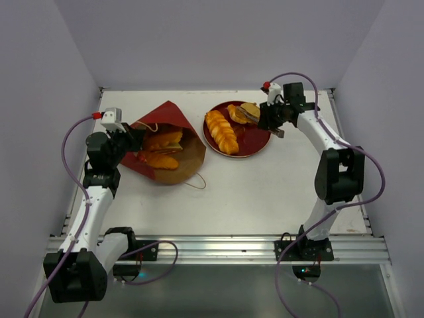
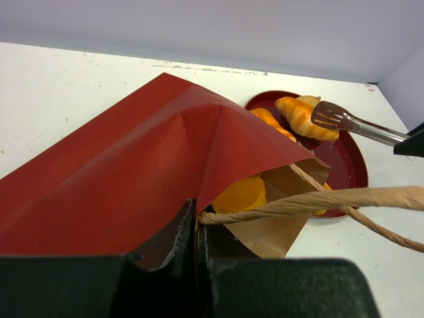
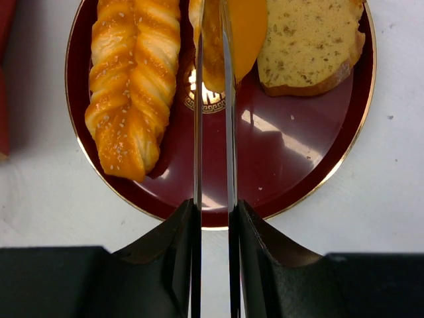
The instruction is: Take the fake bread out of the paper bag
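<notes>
left claw (image 2: 197, 232) clamped on rim of dark red paper carrier bag (image 2: 132, 165), bag lying on white counter (image 1: 265, 192) | golden-orange toy breads (image 1: 162, 149) inside bag mouth | right claw (image 3: 215, 218) clamped on metal tongs (image 3: 199, 146), tips at orange roll (image 3: 248, 26) over round dark red plate (image 3: 298, 165) | braided loaf (image 3: 132, 86), tan slice (image 3: 308, 43) on plate

Your left gripper (image 1: 130, 138) sat at the left edge of the paper bag (image 1: 170, 118), which lay on its side with fake bread (image 1: 162, 151) in its open mouth. Your right gripper (image 1: 270, 121) hung over the right side of the red plate (image 1: 255, 142), a braided loaf (image 1: 222, 132) on its left half.
</notes>
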You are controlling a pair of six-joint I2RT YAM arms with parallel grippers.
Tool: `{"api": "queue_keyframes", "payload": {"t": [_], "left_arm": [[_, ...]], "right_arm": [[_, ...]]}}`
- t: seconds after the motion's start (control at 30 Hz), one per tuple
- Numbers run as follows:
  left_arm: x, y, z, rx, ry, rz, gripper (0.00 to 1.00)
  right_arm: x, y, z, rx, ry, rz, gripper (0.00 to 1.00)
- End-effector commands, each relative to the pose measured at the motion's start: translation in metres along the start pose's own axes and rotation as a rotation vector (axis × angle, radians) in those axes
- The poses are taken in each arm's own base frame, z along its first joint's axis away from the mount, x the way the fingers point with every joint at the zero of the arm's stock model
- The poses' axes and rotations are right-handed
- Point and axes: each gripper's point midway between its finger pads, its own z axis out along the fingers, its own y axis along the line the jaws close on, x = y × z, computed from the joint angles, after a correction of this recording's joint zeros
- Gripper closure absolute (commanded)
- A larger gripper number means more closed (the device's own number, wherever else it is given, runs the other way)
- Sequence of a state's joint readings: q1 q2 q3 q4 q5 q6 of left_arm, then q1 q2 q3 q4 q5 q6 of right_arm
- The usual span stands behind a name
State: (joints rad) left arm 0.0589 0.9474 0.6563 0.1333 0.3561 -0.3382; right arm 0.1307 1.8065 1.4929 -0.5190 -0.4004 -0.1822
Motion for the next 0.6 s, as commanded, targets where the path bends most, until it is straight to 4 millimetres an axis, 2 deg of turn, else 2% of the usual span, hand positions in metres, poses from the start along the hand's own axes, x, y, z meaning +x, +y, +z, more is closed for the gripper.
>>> {"api": "queue_keyframes", "payload": {"t": [0.0,0.2,0.33,0.57], "left_arm": [[-0.008,-0.001,-0.003,0.007,-0.033,0.030,0.91],[-0.008,-0.001,-0.003,0.010,-0.032,0.032,0.91],[-0.007,-0.001,-0.003,0.009,-0.029,0.031,0.91],[-0.008,-0.001,-0.003,0.011,-0.030,0.031,0.91]], "right_arm": [[-0.044,-0.008,-0.002,0.049,-0.118,-0.046,0.86],[-0.037,-0.002,0.005,0.015,-0.088,-0.045,0.60],[-0.040,0.003,-0.001,-0.001,-0.099,-0.046,0.55],[-0.051,0.012,-0.016,-0.017,-0.134,-0.049,0.53]]}}
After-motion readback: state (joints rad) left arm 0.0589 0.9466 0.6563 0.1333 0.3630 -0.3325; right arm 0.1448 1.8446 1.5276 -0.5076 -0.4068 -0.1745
